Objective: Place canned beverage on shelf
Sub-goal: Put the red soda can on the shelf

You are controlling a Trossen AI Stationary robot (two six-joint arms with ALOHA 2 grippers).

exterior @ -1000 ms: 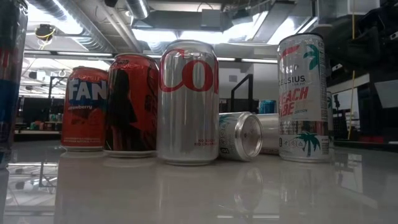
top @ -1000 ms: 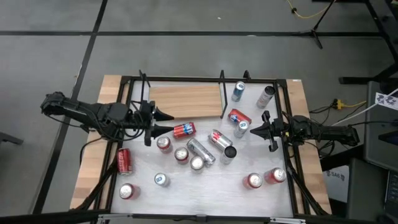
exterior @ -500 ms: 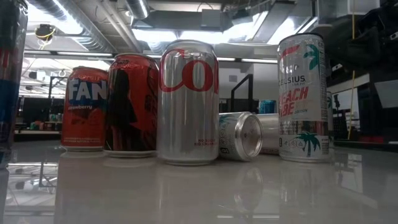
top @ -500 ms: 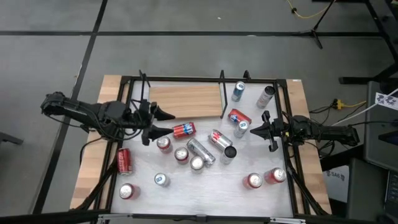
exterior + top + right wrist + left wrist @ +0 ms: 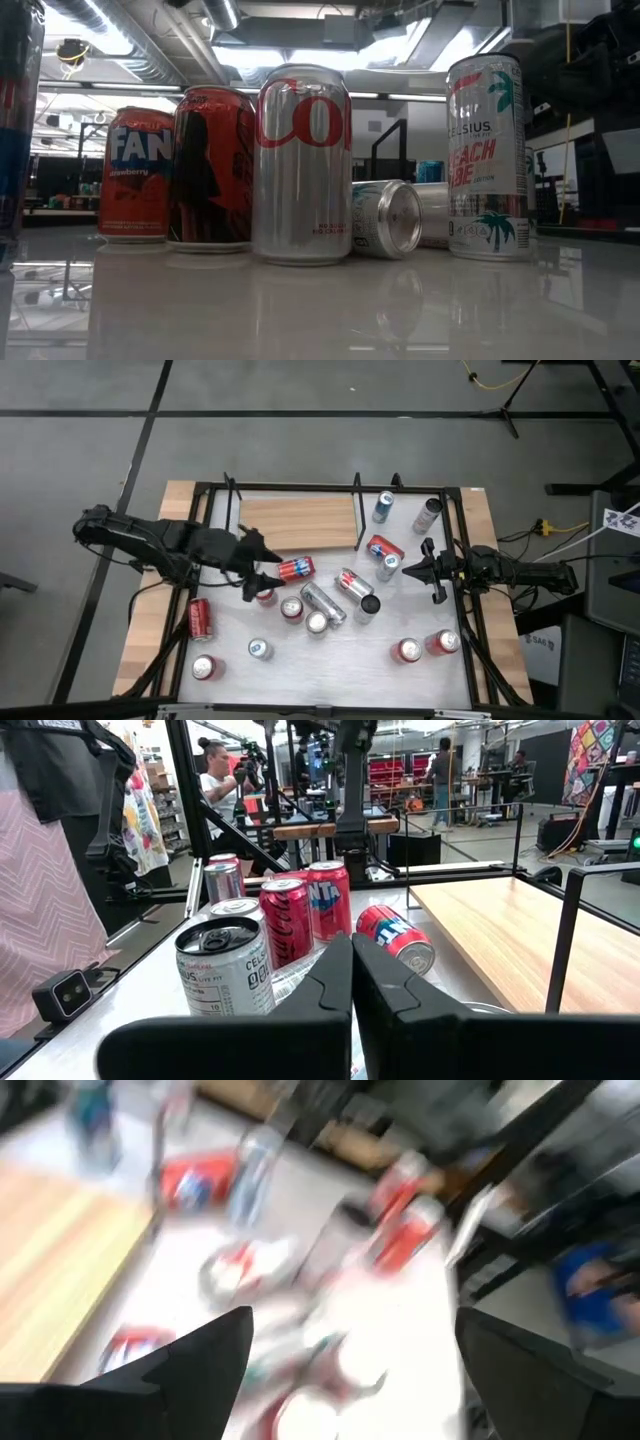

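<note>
Hovering mid-left w/ jaws spread & empty, left gripper [image 5: 262,563] nears red can [image 5: 296,569]; shelf [image 5: 298,522] upper-centre bare, right gripper [image 5: 408,570] shut, nothing placed yet.

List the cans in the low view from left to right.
Fanta strawberry can → dark red can → silver Coke can → silver can lying on its side → Celsius Peach Vibe can.
</note>
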